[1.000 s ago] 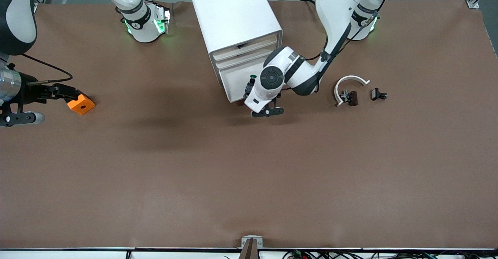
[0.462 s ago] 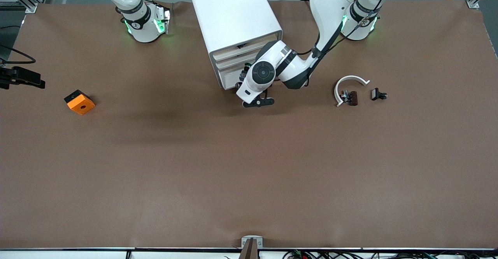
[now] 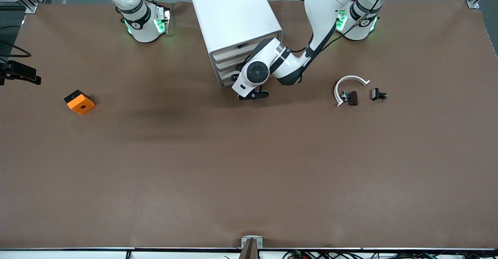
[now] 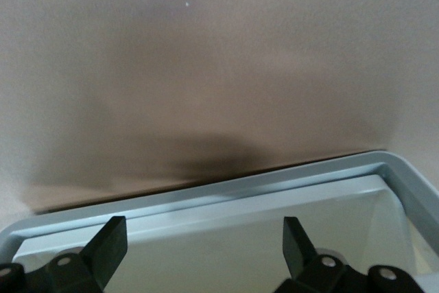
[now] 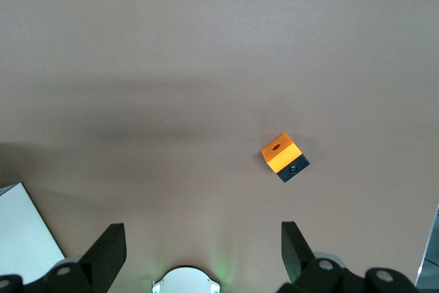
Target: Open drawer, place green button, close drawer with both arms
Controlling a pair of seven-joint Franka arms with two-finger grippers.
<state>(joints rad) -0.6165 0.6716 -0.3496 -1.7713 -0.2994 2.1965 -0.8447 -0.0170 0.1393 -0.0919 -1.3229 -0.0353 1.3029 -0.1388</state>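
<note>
Closing the shallow white plastic drawer (image 3: pixel 229 72) of the boxy white cabinet (image 3: pixel 233 18).
We keep the left hand (image 4: pixel 199 252) wide, empty, square against its front; right hand (image 5: pixel 199 252) wide, waits above the table (image 3: pixel 249 165).

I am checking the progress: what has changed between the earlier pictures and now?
The left gripper pushed the drawer back into the cabinet; it is almost shut now. The right gripper, open, left the orange cube and rose high above the table. The cube and the small parts stayed in place.
</note>
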